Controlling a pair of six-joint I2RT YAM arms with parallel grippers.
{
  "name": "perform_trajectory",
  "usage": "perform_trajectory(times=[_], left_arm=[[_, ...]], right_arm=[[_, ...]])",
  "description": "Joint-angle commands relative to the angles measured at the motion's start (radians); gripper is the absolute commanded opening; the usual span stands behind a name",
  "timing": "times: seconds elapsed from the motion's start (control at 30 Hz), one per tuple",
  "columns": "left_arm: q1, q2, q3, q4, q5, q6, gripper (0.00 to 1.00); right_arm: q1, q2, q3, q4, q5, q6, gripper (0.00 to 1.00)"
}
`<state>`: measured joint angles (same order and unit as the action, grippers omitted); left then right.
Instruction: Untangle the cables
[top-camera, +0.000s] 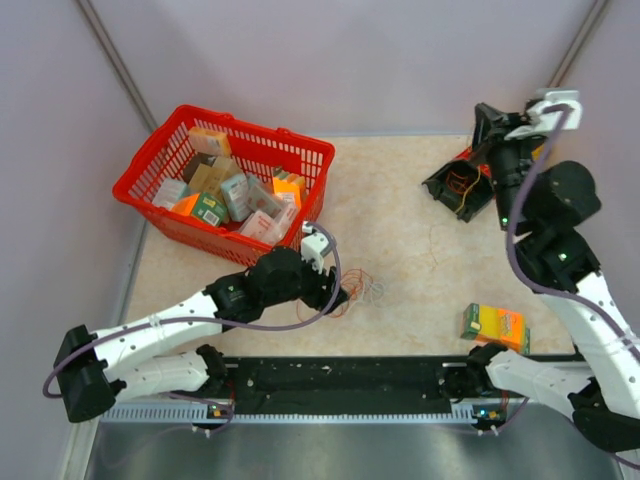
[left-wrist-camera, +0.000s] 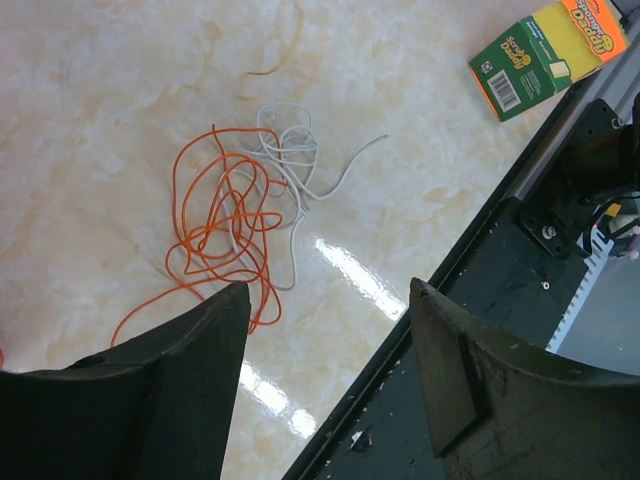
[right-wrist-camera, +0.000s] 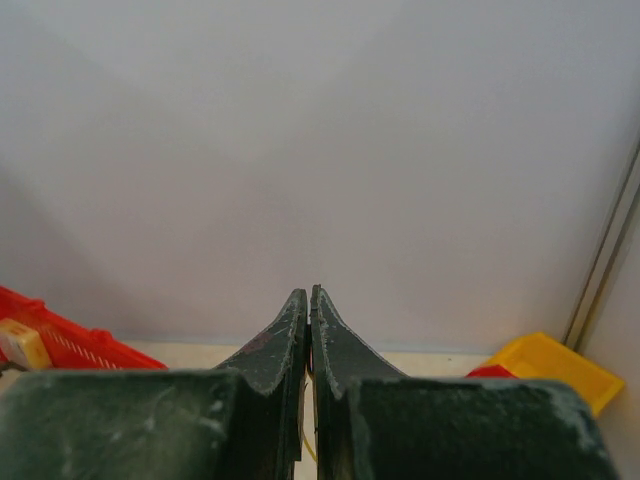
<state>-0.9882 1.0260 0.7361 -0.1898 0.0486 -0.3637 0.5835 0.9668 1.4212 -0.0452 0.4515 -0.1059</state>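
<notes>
Our left fingers hang spread wide over the orange and whitish cables, which lie tangled on the tabletop. We should come down on one outlying orange loop and pinch a single strand. Our right fingers are pressed together, well apart.

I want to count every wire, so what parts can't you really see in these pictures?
Top view: the cables are too thin to count, and the left gripper covers part.
Left wrist view: orange loops run under a dark finger at the bottom edge.
Right wrist view: the shut right gripper faces a wall; the yellow sliver between its fingers is too small to name.
Top view: orange bits in the black bin are too tiny.
</notes>
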Motion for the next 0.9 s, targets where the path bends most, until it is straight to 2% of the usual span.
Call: perform_trajectory(times=[0.0, 0.13, 0.43, 0.57, 0.67, 0.87], left_arm=[[-0.001, -0.035, 0.026, 0.013, 0.025, -0.009, 0.70], [-0.001, -0.058, 0.019, 0.021, 0.039, -0.009, 0.70], [-0.001, -0.099, 0.006, 0.012, 0.045, 0.006, 0.71], [-0.001, -0.090, 0.000, 0.044, 0.071, 0.000, 0.71], [-0.001, -0.069, 0.003, 0.053, 0.089, -0.007, 0.71], [-0.001, -0.058, 0.000, 0.067, 0.115, -0.021, 0.71]], right_arm=[[-0.028, 0.044, -0.097, 0.038, 0.018, 0.044, 0.00], [-0.074, 0.070, -0.241, 0.001, 0.009, 0.148, 0.00], [-0.100, 0.124, -0.474, -0.453, -0.039, 0.543, 0.00], [-0.102, 0.116, -0.585, -0.585, -0.099, 0.665, 0.01], [-0.102, 0.079, -0.659, -0.624, -0.126, 0.744, 0.01], [-0.105, 0.036, -0.771, -0.619, -0.169, 0.781, 0.11]])
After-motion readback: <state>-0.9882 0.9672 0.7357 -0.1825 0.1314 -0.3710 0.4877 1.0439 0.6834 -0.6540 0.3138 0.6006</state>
